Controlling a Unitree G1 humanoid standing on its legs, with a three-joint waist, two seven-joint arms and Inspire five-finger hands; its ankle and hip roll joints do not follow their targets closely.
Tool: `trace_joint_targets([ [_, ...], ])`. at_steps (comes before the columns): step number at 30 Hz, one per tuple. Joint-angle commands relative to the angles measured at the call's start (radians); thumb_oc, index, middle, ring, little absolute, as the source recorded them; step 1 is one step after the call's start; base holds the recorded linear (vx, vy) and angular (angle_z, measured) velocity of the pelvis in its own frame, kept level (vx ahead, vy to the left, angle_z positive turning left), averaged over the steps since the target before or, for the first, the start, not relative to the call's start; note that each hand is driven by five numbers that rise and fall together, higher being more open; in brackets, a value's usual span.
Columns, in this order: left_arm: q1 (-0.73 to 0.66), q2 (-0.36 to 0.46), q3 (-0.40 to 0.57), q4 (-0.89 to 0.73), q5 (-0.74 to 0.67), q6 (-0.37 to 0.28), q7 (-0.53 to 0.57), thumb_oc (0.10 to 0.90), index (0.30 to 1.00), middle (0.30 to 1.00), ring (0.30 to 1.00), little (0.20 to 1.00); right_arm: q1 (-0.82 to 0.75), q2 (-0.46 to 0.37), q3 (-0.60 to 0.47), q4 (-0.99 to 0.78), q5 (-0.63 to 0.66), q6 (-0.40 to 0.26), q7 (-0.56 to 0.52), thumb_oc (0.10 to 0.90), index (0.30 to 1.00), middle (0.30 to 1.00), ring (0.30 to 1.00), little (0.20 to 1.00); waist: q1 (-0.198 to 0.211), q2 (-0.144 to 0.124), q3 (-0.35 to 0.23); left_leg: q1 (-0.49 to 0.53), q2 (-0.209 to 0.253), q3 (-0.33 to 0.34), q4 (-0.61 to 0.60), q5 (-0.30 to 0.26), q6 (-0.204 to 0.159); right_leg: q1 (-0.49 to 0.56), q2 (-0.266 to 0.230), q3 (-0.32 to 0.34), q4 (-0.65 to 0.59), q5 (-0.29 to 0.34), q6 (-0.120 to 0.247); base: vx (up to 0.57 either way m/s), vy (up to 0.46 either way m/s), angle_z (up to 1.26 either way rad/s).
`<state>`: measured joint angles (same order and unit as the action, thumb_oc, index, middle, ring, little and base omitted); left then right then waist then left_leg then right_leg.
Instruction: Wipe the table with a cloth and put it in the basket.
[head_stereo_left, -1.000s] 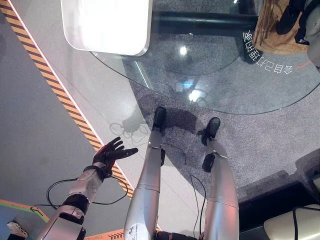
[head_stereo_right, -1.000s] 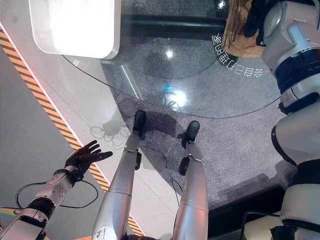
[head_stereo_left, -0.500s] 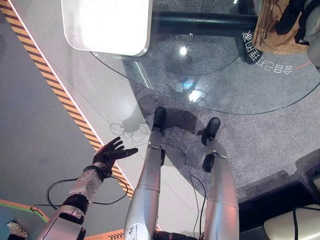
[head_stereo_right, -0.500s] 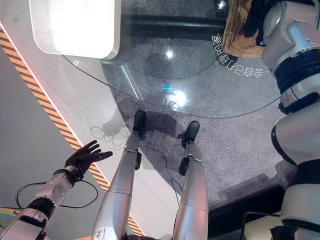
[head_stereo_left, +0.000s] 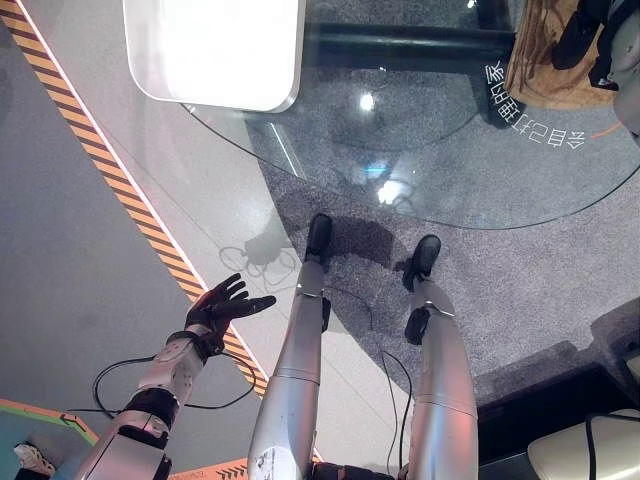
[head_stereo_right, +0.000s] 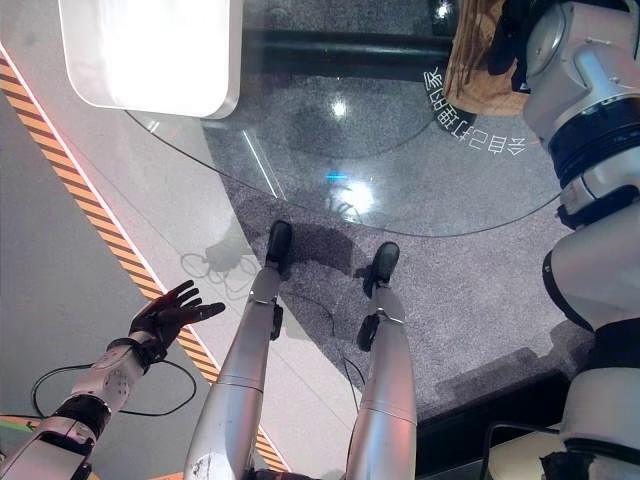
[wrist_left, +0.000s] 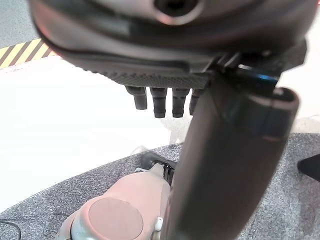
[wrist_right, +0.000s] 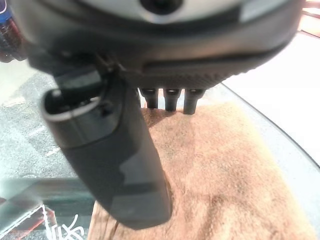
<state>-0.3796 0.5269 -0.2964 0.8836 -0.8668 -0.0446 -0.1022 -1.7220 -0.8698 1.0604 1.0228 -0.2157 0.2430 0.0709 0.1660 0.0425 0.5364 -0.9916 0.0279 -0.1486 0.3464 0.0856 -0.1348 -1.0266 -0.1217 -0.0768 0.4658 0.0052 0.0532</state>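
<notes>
Cloth (wrist_right: 220, 185) brown on glass table (head_stereo_left: 480, 150), right hand (wrist_right: 165, 30) on it, fingers straight, left hand (head_stereo_left: 225, 305) open

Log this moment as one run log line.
left hand: open, off table, low at robot's left | right hand: open, on brown cloth on round glass table | cloth not yet basketed

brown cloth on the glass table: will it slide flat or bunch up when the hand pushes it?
The brown cloth looks like soft terry lying limp, so it probably bunches. The glass table looks smooth, so it likely slides easily. The right hand rests on it, fingers straight.
</notes>
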Motion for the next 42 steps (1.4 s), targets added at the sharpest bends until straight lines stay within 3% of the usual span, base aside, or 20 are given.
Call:
trace_joint_targets([
  [1, 0.128, 0.061, 0.021, -0.007, 0.009, -0.002, 0.003, 0.8, 0.9, 0.9, 0.9, 0.9, -0.045, -0.069, 0.065, -0.042, -0.015, 0.007, -0.011, 0.1, 0.3, 0.3, 0.3, 0.2, -0.007, 0.037, -0.016, 0.029, -0.057, 0.052, -0.054, -0.011, 0.088, 0.068, 0.049, -0.101, -0.051, -0.044, -0.02, 0.0, 0.0, 0.0],
  [42, 0.124, 0.074, 0.024, -0.011, 0.012, 0.006, -0.006, 0.8, 0.9, 0.9, 0.9, 0.9, -0.048, -0.069, 0.073, -0.06, -0.014, 0.008, -0.018, 0.1, 0.3, 0.3, 0.3, 0.2, -0.007, 0.038, -0.016, 0.027, -0.056, 0.053, -0.053, -0.012, 0.088, 0.067, 0.049, -0.102, -0.049, -0.048, -0.022, 0.0, 0.0, 0.0],
])
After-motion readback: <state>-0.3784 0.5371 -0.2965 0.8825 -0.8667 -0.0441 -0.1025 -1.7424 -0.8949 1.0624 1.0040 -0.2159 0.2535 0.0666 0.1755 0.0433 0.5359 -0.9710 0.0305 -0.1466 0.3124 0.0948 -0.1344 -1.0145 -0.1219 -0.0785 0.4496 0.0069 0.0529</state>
